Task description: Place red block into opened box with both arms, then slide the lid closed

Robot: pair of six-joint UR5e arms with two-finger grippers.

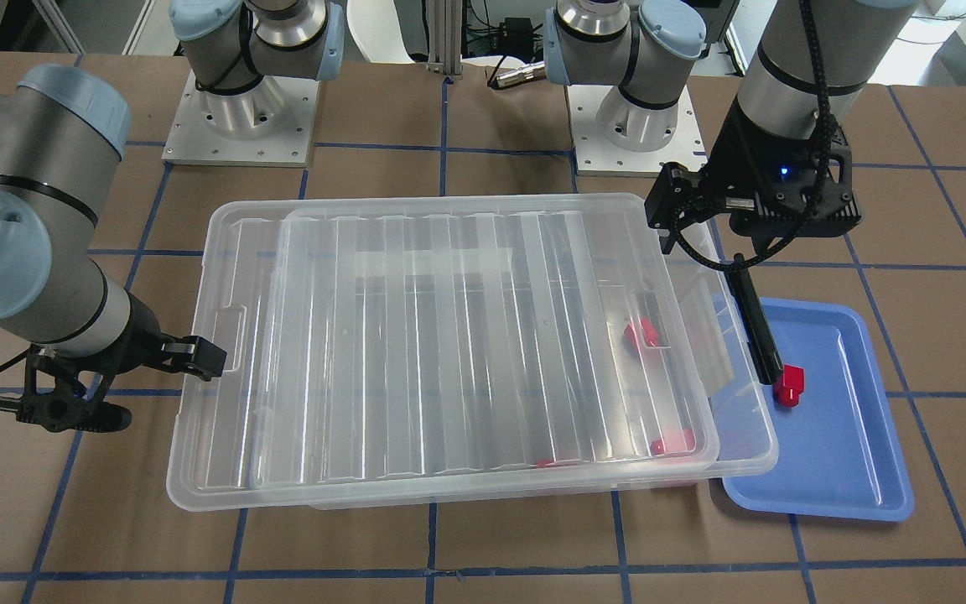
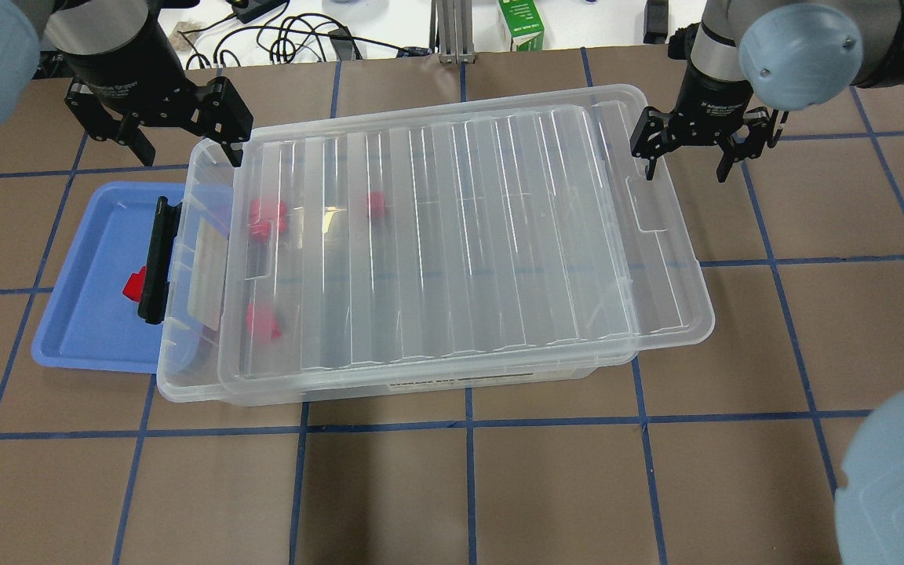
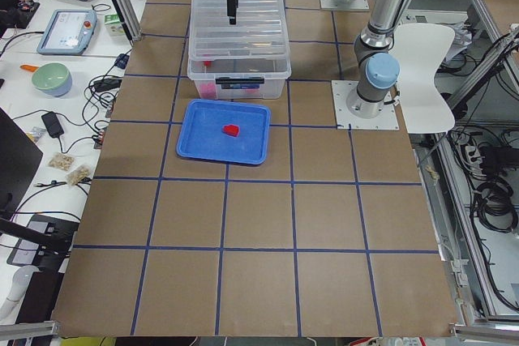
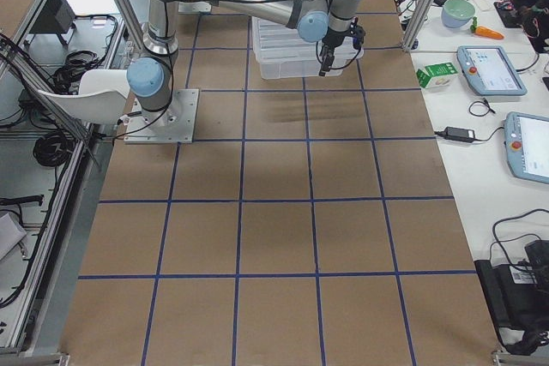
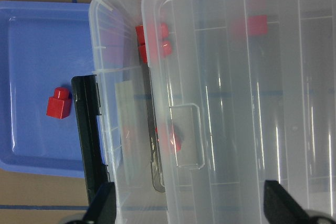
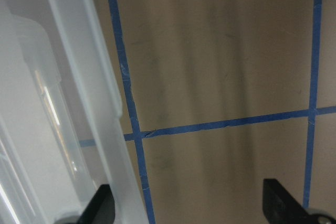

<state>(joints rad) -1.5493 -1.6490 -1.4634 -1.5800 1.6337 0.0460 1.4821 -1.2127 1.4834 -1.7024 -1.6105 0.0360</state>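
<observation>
The clear box lies mid-table. Its ribbed lid is slid toward my right, so the end by the blue tray stands uncovered. Three red blocks show through the plastic inside. Another red block sits in the tray. My left gripper hovers open over that end, and the box's long black latch handle reaches down beside this block. At the lid's other short end my right gripper is open and holds nothing, with one finger at the lid's rim.
The blue tray butts against the box. Both arm bases stand behind the box. A green carton and cables lie beyond the table's far edge. Side benches carry tablets and a bowl.
</observation>
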